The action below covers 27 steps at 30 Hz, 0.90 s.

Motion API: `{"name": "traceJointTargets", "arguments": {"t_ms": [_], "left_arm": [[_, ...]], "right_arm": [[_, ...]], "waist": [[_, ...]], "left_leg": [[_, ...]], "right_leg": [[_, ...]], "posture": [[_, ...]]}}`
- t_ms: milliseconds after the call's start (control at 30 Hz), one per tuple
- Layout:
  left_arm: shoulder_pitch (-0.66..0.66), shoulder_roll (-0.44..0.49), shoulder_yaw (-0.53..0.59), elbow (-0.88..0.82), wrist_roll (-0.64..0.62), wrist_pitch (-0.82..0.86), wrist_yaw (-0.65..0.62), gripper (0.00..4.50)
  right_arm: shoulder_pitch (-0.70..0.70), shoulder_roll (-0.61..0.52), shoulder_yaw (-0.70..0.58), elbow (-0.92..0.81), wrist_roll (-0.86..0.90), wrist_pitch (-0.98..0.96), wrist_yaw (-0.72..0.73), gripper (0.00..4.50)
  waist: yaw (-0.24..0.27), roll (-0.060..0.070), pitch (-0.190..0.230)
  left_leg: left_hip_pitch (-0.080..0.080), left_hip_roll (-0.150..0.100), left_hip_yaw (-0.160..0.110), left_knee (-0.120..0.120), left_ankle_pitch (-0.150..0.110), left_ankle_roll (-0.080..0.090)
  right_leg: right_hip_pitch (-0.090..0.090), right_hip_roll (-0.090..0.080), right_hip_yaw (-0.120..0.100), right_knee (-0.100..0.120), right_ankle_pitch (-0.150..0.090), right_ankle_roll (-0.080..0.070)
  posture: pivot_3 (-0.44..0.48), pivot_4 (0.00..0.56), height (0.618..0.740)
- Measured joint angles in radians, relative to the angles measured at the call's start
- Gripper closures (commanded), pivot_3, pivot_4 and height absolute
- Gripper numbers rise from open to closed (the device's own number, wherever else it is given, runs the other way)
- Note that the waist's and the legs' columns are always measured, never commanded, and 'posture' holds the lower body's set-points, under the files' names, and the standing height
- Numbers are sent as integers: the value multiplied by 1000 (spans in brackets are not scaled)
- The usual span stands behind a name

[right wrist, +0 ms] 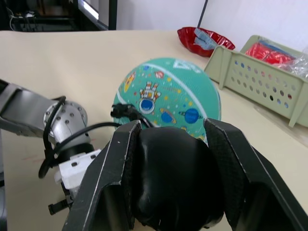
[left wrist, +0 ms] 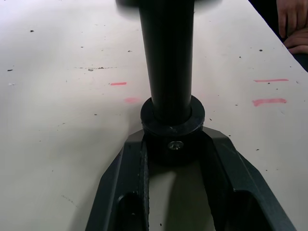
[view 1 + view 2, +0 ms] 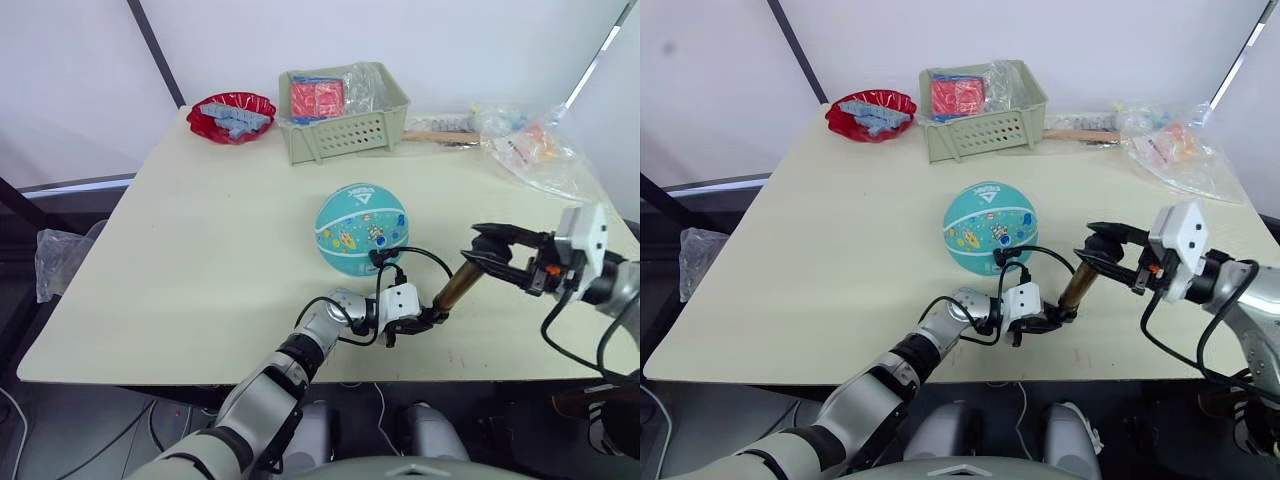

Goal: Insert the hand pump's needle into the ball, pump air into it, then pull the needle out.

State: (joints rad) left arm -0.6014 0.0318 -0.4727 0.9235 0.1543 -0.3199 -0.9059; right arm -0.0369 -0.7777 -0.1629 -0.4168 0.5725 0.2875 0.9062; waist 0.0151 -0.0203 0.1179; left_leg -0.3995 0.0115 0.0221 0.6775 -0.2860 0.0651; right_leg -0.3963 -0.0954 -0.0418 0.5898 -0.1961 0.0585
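The left gripper (image 3: 425, 322) is shut tight on the black foot end of the hand pump (image 3: 455, 286), pinning it down on the table (image 3: 200, 250). In the left wrist view, the two black fingers (image 2: 130, 192) hug the round foot from both sides. The pump leans up and to the right from there, with its gold barrel slanting over the table.

Just behind the left gripper sits the ball (image 3: 361, 228), teal with little space pictures on it. It rests on the table near the middle. The thin black hose (image 3: 420, 255) loops from the pump over to the ball. The needle (image 1: 126, 111) and its black fitting are pressed against the ball's side, so the needle looks like it is already in. The metal tip itself is too small to see.

Further right, the right gripper (image 3: 492, 252) is closed around the pump's black T-handle (image 1: 173, 178), with one finger on each side.

So the first step looks done. Both ends of the pump are held and ready, so I think the pumping is the step in hand now. How much air has gone in, I cannot tell. After that, the needle has to be pulled out.

At the back of the table are a red bowl (image 3: 231, 117), a green basket (image 3: 345, 125) and some plastic bags (image 3: 535, 150), well away from the ball.
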Motion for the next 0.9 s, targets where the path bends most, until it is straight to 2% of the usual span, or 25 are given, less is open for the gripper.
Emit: {"name": "traceJointTargets", "arguments": {"t_ms": [367, 567, 900], "left_arm": [[0, 0, 0, 0, 0, 0, -3, 3415], [0, -1, 0, -7, 0, 0, -6, 3415], [-3, -5, 0, -12, 0, -1, -7, 3415]], "right_arm": [[20, 44, 53, 28, -67, -40, -14, 2923], [19, 34, 19, -6, -26, 42, -34, 2923], [-89, -93, -129, -85, 159, 245, -40, 2923]], "waist": [[0, 1, 1], [1, 3, 3], [2, 7, 10]], "left_leg": [[0, 0, 0, 0, 0, 0], [0, 0, 0, -1, 0, 0], [-1, -1, 0, -2, 0, 0]], "right_leg": [[0, 0, 0, 0, 0, 0], [0, 0, 0, -1, 0, 0], [0, -1, -1, -1, 0, 0]], "posture": [[0, 150, 738], [0, 150, 738], [0, 150, 738]]}}
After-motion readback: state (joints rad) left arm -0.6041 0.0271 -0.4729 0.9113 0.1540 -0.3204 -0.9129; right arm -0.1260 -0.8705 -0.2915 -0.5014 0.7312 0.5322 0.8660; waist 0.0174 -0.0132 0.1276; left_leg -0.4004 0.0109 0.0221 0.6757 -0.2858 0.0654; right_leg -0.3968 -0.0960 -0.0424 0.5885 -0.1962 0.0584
